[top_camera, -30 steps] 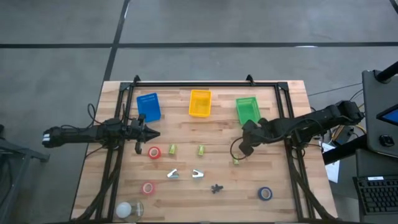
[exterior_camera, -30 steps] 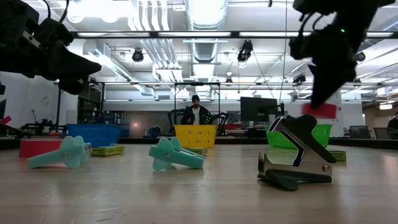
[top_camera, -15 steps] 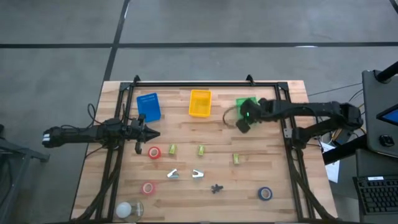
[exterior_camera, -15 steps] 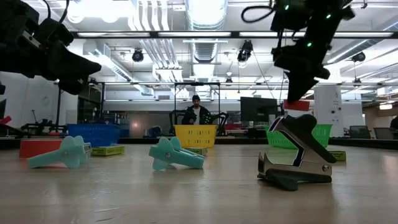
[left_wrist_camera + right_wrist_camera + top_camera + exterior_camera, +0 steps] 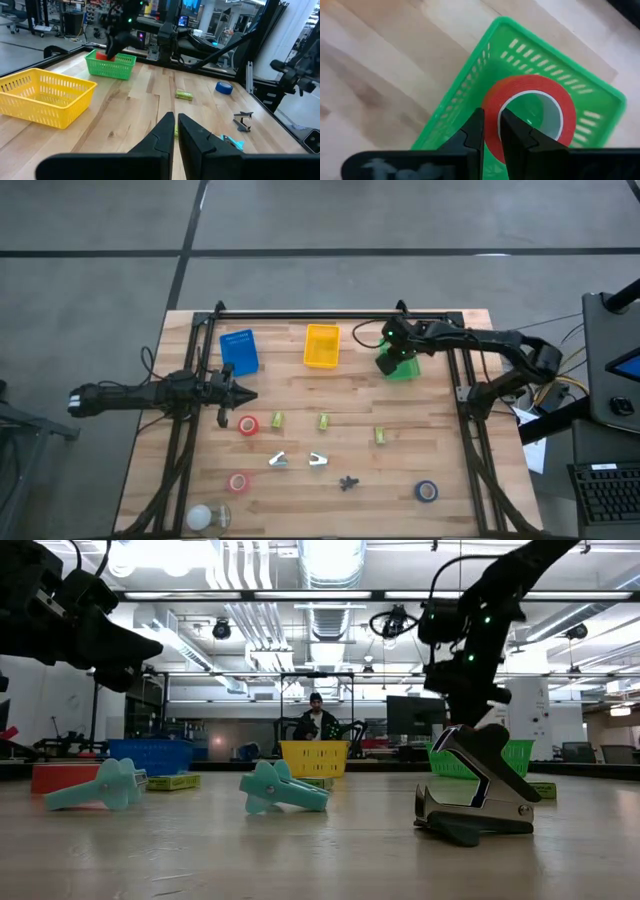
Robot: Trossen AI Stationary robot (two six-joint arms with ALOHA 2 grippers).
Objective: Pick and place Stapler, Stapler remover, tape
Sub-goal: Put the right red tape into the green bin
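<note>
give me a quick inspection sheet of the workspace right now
surface: wooden table, black frame rails.
job's things: red tape roll held over green basket; black staple remover; blue tape; red tapes; green staplers.
clutter: yellow basket, blue basket, teal clips.
grippers: right gripper shut on red tape roll; left gripper shut, empty, waiting at table's left.
cables: bundle at right arm's base.
surroundings: person seated behind the table.
</note>
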